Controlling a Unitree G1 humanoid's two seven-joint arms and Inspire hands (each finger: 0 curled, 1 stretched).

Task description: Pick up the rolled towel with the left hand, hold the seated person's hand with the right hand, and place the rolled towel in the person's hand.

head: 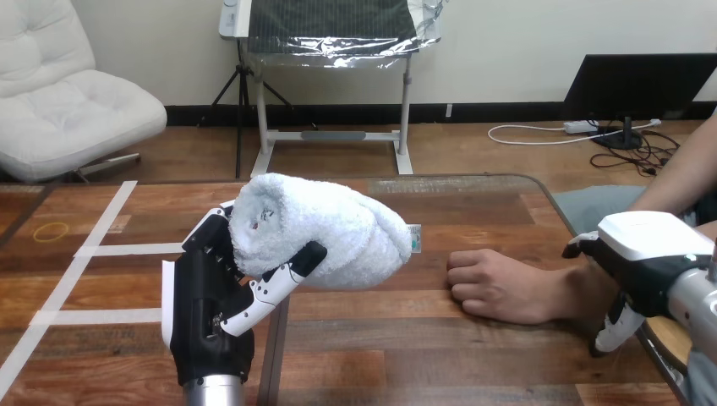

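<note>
The rolled white towel [317, 230] is held up above the table, left of centre, with my left hand [207, 309] shut on it from below, thumb across its near side. The person's hand [499, 286] rests on the table at centre right, curled into a loose fist with the knuckles toward the towel. A gap of bare wood separates the fist from the towel's right end. My right hand [647, 249] lies over the person's wrist at the right edge, its white back shell facing up.
White tape lines [93, 249] cross the wooden table [372, 347] on the left, with a yellow rubber band [52, 230] beyond them. A small tag [414, 239] sticks out from the towel's right end. The table's right edge runs under my right arm.
</note>
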